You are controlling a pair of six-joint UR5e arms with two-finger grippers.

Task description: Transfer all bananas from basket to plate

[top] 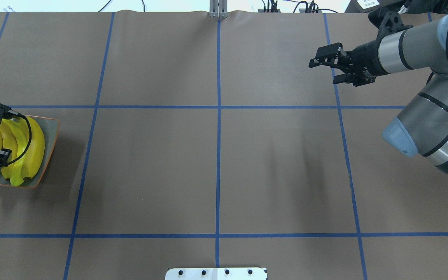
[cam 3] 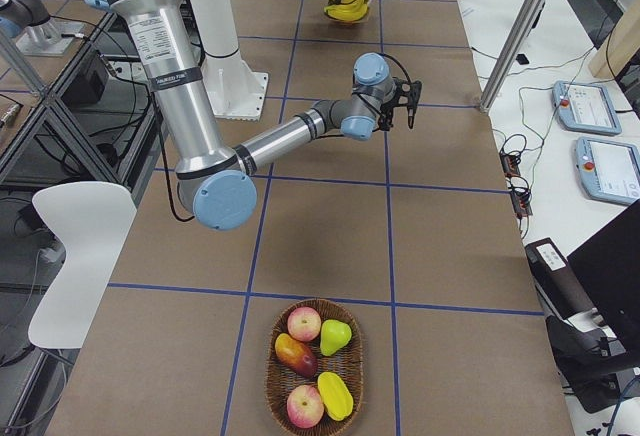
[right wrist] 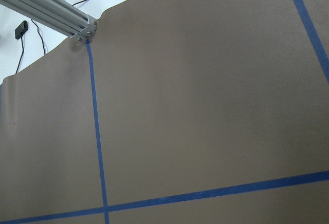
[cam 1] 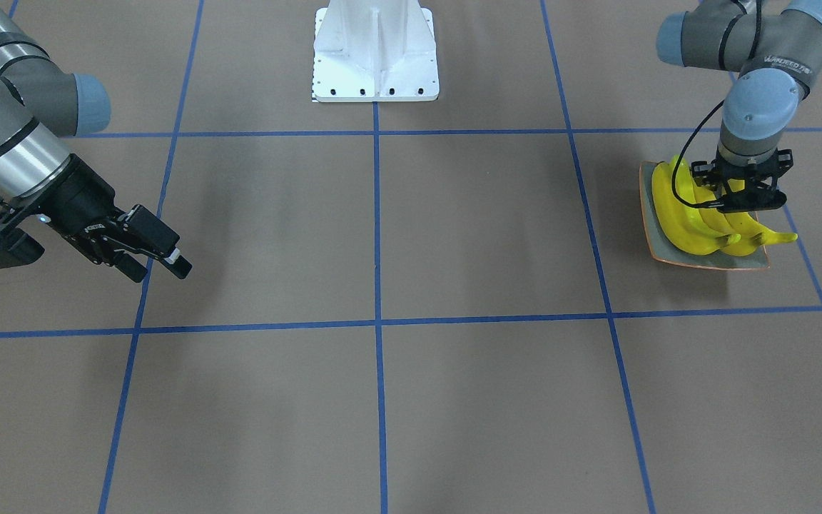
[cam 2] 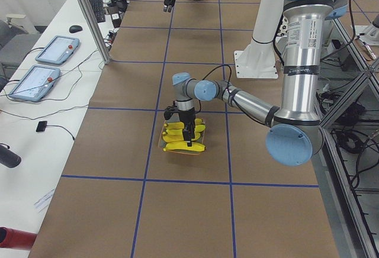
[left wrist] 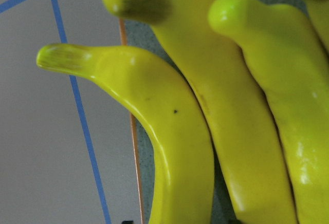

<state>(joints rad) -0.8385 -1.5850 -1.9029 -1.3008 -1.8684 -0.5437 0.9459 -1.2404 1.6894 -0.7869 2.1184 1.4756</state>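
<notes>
Several yellow bananas (cam 1: pixel 689 221) lie side by side on the square grey-green plate (cam 1: pixel 657 243) at the table's left end, also seen from overhead (top: pixel 33 151). My left gripper (cam 1: pixel 739 205) points down at a slant just above them. In the left wrist view the bananas (left wrist: pixel 175 131) fill the frame, and two dark fingertips at the bottom edge stand apart on either side of one banana, clear of it. My right gripper (top: pixel 325 68) is open and empty, hovering over bare table far from the plate. The basket (cam 3: pixel 314 368) shows only in the exterior right view and no banana is visible in it.
The basket holds apples, a pear and a yellow fruit. The white robot base (cam 1: pixel 375 50) stands at the table's middle edge. An aluminium post (top: pixel 218 9) stands at the far edge. Blue tape lines cross the brown table.
</notes>
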